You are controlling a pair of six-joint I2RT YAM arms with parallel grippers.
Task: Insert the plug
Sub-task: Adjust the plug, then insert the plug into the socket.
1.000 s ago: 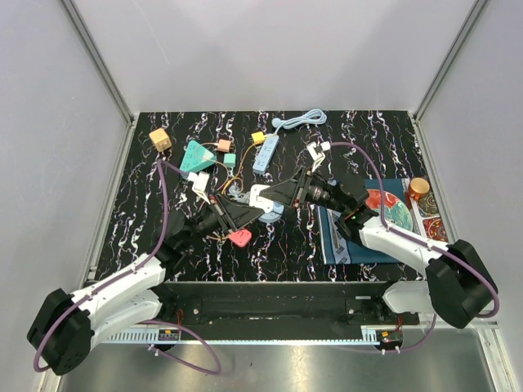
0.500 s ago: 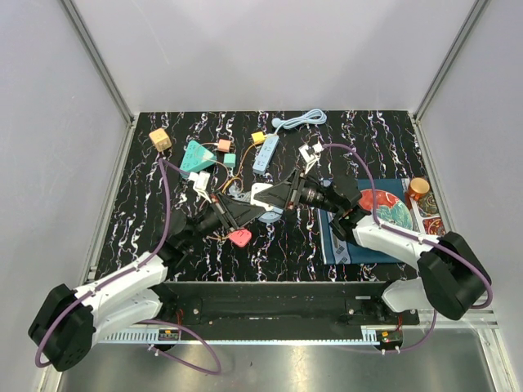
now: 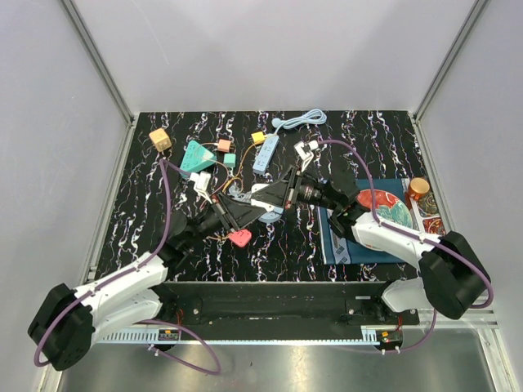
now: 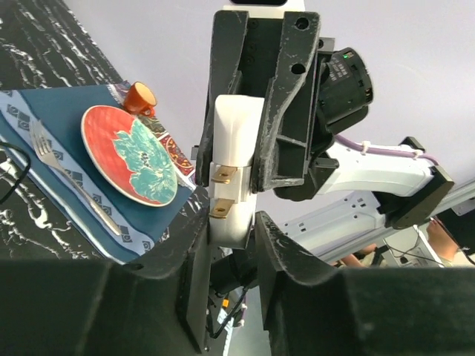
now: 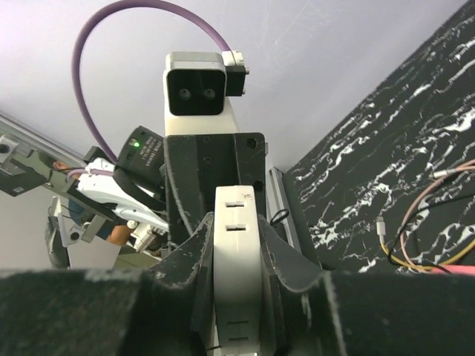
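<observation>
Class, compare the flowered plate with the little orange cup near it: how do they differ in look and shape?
The plate is red with a teal flower pattern; the cup is plain orange. The plate is wide and flat; the cup is small and stands upright. Both are tableware on the table's right side, by the blue placemat.

The plug [image 4: 236, 148] sits between the left fingers [image 4: 191, 274] and the right fingers [image 4: 286, 89], which meet tip to tip over the middle of the counter [image 3: 286, 245]. Beyond the fingers lies a power strip [image 3: 265, 152], with a coiled cable [image 3: 301, 121] behind it. To their left lie a triangular block [image 3: 196, 155] and, farther left, a cube [image 3: 160, 140]. To their right a mat [image 3: 339, 241] carries a plate [image 3: 384, 208] with a fork [image 4: 70, 178] beside it; a cup [image 3: 419, 189] stands just right of the plate. Nearer than the fingers lies a heart piece [image 3: 239, 238].
</observation>
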